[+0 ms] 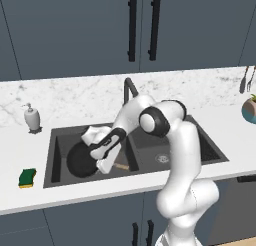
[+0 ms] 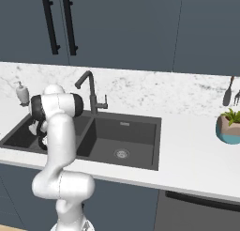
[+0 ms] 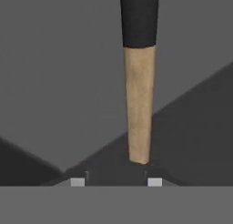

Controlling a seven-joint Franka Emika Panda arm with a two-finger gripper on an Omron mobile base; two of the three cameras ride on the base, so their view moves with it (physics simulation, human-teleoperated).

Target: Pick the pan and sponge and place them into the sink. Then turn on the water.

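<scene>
The pan [image 1: 80, 160] is seen lying in the left basin of the sink [image 1: 212, 151], its wooden handle [image 3: 139, 104] pointing right toward the divider between the 2 basins. The gripper [image 1: 106, 165] is held low over that basin, just at the handle's end. In the hand view the handle's end lies just beyond the 2 finger tips [image 3: 78, 182], which stand apart, nearer the right one — whether they are touching the wood cannot be told. The sponge [image 1: 27, 178] is left on the counter [image 1: 20, 140] — just beside the sink's near left corner. The faucet [image 2: 89, 90] stands behind the divider.
</scene>
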